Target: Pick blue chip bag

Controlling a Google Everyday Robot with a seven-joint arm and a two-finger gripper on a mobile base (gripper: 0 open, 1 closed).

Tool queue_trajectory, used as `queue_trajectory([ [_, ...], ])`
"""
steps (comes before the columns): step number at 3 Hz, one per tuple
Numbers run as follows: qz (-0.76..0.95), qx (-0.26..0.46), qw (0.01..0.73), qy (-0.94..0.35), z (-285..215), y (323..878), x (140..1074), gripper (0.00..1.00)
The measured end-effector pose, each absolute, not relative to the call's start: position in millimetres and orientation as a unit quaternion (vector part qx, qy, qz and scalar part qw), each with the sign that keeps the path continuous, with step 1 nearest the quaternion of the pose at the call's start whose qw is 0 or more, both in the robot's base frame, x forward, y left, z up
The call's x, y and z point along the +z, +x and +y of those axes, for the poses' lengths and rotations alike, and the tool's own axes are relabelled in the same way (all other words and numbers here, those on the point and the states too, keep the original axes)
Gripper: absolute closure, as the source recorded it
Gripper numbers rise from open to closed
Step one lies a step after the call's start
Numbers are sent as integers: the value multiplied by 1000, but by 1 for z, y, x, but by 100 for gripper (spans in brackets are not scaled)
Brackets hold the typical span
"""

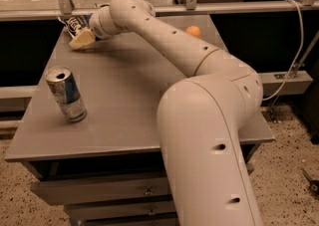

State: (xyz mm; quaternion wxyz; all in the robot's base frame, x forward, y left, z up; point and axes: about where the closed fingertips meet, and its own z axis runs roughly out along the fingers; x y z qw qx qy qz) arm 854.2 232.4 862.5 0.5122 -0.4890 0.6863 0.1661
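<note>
The blue chip bag [76,22] is a crinkled dark bag with white lettering. It lies at the far left corner of the grey table [129,95]. My gripper [82,38] is at the end of the long white arm, low over the table. It is right against the bag's near side. The wrist hides the bag's right part. I cannot tell whether the gripper touches the bag.
An upright blue-and-silver drink can [66,94] stands at the table's left front. An orange [193,31] lies at the far right, behind the arm. A metal rail [224,7] runs behind the table. Drawers [99,190] sit under the tabletop.
</note>
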Motion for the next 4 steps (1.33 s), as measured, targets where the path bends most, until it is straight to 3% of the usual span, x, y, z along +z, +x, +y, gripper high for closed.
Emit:
queue_trajectory([
  [3,677,131,518,-506,232,850,880,86],
  [4,647,117,541,-524,230,836,913,100],
])
